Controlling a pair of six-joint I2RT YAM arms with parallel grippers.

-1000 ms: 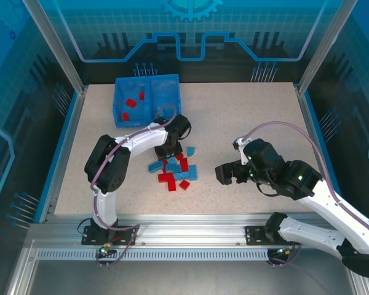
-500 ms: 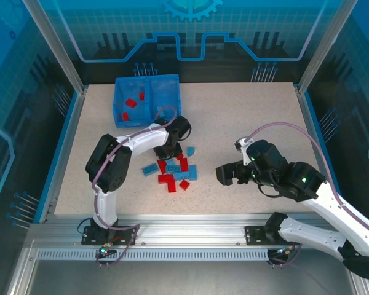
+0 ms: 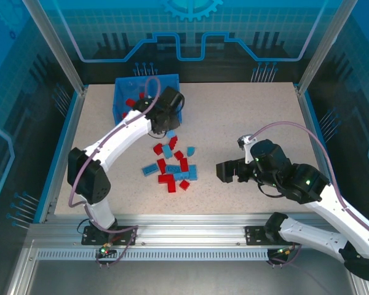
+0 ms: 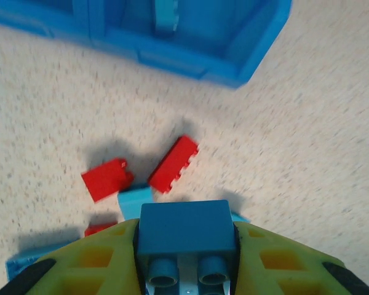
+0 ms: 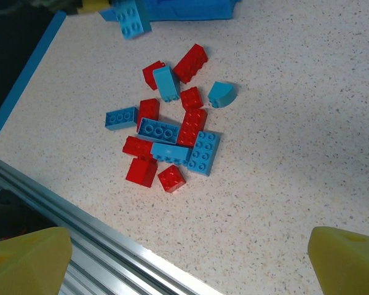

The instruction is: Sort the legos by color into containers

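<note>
My left gripper (image 4: pixel 184 249) is shut on a blue lego (image 4: pixel 184 228) held between its yellow fingers (image 4: pixel 86 264), above the table just short of the blue bin (image 4: pixel 190 61). From above, this gripper (image 3: pixel 163 127) hangs between the bin (image 3: pixel 120 84) and the pile of red and light blue legos (image 3: pixel 173 167). A few red legos (image 3: pixel 130 102) lie in the bin's left compartment. My right gripper (image 3: pixel 224 173) hovers right of the pile, open and holding nothing (image 5: pixel 187 270). The pile (image 5: pixel 172 132) lies spread out ahead of it.
Two red bricks (image 4: pixel 172 163) and a light blue one (image 4: pixel 134 200) lie under the left gripper. The aluminium rail (image 5: pixel 80 233) runs along the table's near edge. Bare tabletop (image 3: pixel 246 117) stretches to the right of the bin.
The left arm has risen from the pile and swung back toward the bin with a blue lego in its grip. The right arm has barely shifted.
</note>
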